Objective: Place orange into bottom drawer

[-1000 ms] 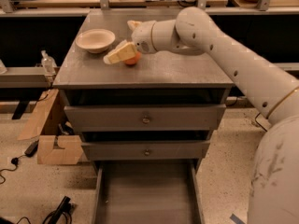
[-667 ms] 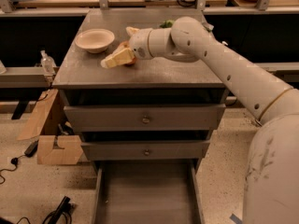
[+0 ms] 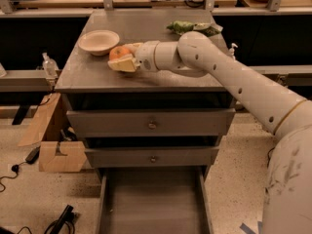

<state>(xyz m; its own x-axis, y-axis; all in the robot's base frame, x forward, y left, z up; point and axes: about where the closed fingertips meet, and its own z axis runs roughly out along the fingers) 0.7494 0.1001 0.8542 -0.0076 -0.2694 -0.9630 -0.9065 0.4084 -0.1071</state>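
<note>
The orange (image 3: 118,52) rests on the grey cabinet top (image 3: 146,77), just right of a beige bowl. My gripper (image 3: 125,57) reaches in from the right and lies flat at the orange. One finger is behind the fruit and one pale finger (image 3: 122,65) is in front of it, both closing on it. The bottom drawer (image 3: 151,204) is pulled out and open at floor level, directly below. Its floor is bare. The two upper drawers are shut.
A beige bowl (image 3: 99,41) stands on the cabinet top left of the orange. A green snack bag (image 3: 192,28) lies at the back right. Cardboard (image 3: 53,145) and cables lie on the floor to the left. A desk stands behind.
My gripper has lowered toward the cabinet top. The orange now shows between the fingers, closer to the bowl than before.
</note>
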